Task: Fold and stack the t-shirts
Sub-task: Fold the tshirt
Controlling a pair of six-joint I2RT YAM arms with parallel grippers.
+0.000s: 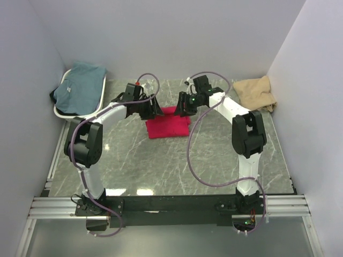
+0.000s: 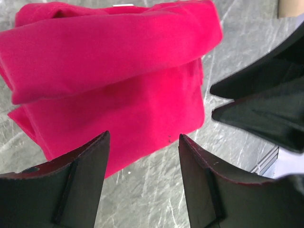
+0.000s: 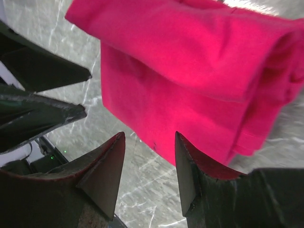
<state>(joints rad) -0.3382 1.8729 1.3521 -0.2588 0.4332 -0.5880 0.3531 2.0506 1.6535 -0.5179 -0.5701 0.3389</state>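
The crimson red t-shirt (image 1: 168, 125) lies folded in a small bundle on the marble table, between my two grippers. It fills the left wrist view (image 2: 114, 80) and the right wrist view (image 3: 199, 80). My left gripper (image 1: 156, 110) is open and empty just above the shirt's far left edge (image 2: 144, 138). My right gripper (image 1: 179, 107) is open and empty above its far right edge (image 3: 149, 137). The dusty teal t-shirt (image 1: 80, 85) lies in the white basket at the far left. The tan t-shirt (image 1: 256, 92) lies crumpled at the far right.
The white oval basket (image 1: 65, 112) stands at the far left corner against the wall. White walls close in the table on three sides. The opposite gripper's fingers (image 2: 261, 104) show in each wrist view (image 3: 38, 99).
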